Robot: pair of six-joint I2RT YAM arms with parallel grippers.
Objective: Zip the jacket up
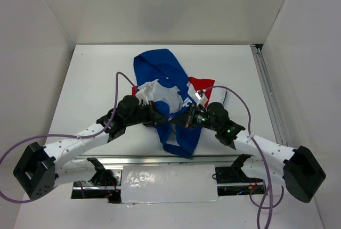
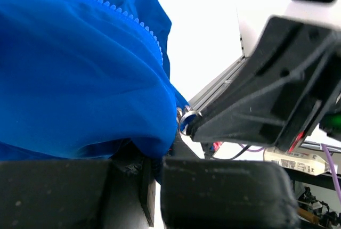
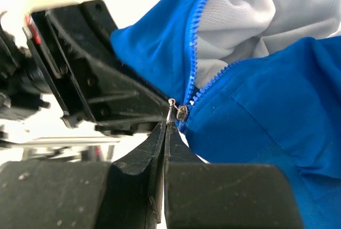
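The blue jacket [image 1: 160, 66] lies in the middle of the table, open, with pale lining and a red-and-white panel showing. My left gripper [image 1: 160, 118] is shut on blue fabric [image 2: 106, 80] at the jacket's lower front, beside the zipper teeth. My right gripper [image 1: 180, 118] meets it from the right and is shut on the small metal zipper pull [image 3: 170, 113]. The slider [image 3: 183, 113] sits where the two rows of blue teeth join, low on the front [image 3: 256, 101]. The pull ring also shows in the left wrist view [image 2: 187, 118], against the right gripper's black fingertips [image 2: 256, 101].
White walls enclose the white table [image 1: 96, 80]. A metal rail [image 1: 266, 90] runs along its right edge. Purple cables [image 1: 122, 80] loop from both arms. A taped white sheet [image 1: 165, 183] lies at the near edge between the arm bases.
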